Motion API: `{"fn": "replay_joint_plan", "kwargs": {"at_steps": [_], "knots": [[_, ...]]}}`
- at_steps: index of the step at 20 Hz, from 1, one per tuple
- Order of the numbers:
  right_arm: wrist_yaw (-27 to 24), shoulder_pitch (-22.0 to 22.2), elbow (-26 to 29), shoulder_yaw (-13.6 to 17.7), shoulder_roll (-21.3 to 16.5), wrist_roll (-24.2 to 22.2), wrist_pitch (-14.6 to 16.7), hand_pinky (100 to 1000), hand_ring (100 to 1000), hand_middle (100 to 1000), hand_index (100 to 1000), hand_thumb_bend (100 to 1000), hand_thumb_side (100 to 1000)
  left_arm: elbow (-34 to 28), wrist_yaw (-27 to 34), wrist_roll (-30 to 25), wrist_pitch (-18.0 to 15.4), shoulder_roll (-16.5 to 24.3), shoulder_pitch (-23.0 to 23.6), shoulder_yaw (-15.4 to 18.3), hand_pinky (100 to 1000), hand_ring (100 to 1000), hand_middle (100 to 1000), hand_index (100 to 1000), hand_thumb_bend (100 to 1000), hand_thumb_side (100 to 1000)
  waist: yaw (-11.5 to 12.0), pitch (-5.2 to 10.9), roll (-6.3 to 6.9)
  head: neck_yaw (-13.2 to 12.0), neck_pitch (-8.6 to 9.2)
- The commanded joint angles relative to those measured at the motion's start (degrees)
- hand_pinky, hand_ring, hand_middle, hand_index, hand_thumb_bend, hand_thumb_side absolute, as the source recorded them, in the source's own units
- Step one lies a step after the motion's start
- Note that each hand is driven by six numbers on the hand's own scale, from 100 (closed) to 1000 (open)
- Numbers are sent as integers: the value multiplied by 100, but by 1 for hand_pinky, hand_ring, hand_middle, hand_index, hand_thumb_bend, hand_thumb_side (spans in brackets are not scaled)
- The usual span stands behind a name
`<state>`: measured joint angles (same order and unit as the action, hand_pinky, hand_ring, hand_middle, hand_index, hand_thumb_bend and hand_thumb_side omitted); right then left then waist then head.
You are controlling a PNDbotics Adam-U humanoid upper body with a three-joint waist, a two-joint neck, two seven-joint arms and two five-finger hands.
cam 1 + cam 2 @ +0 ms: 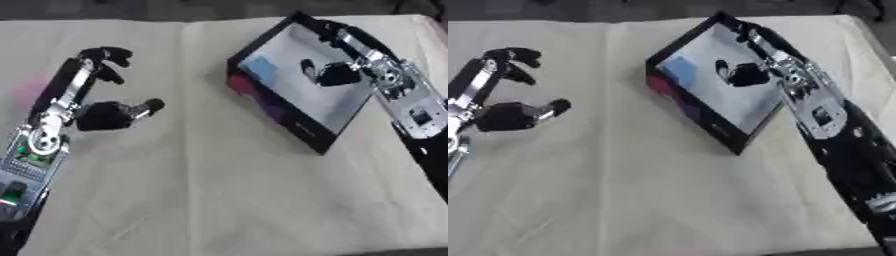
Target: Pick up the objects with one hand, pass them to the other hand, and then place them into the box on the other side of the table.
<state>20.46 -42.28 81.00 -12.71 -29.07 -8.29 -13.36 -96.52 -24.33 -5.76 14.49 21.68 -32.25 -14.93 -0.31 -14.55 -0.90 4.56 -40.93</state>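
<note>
Two hands show, one on each side of the frame. My right hand (pixel 337 74) is over the box (pixel 302 122) at the upper right, with its fingers curled. It has nothing in them. A pale blue patch (pixel 260 67) lies inside the box, maybe a thing already dropped in. My left hand (pixel 105 112) is held at the left above the worktop (pixel 219 200), fingers bent, grasping nothing. I see one other object left to pick up, a pink one by my left hand, so I think the job is near its end.
</note>
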Motion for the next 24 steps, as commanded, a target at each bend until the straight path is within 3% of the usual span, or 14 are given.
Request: {"fn": "replay_joint_plan", "kwargs": {"at_steps": [1,2,3,5,9,13,24], "knots": [[-259,-64,228,128,-110,224,-31,923,918,949,984,100,100,-118,16,18,25,117,-75,70,742,599,687,828,671,348,1,195,51,-59,48],[-410,-57,308,158,-119,353,-29,918,913,947,983,100,100,-123,16,27,30,124,-73,79,742,599,687,828,672,348,0,196,54,-116,40],[-560,-49,397,182,-139,484,-18,916,910,947,982,100,173,-130,16,37,36,133,-70,91,742,599,687,828,672,348,0,197,58,-185,32],[-926,-28,584,236,-186,716,38,916,908,947,978,100,413,-150,15,62,54,159,-64,121,742,599,686,827,670,346,0,205,66,-335,14],[-1541,25,848,326,-314,857,192,924,910,955,995,100,391,-190,13,116,97,236,-58,185,744,601,687,828,670,348,5,230,88,-570,-17],[-2124,91,940,443,-428,702,279,911,875,957,994,100,467,-212,-12,125,146,365,-48,242,747,606,690,829,673,348,19,256,110,-671,-39],[-2931,243,1241,798,-702,689,397,891,848,924,922,100,523,-243,-42,-181,435,1088,32,578,777,651,714,842,671,352,79,300,173,-744,-104]]}}
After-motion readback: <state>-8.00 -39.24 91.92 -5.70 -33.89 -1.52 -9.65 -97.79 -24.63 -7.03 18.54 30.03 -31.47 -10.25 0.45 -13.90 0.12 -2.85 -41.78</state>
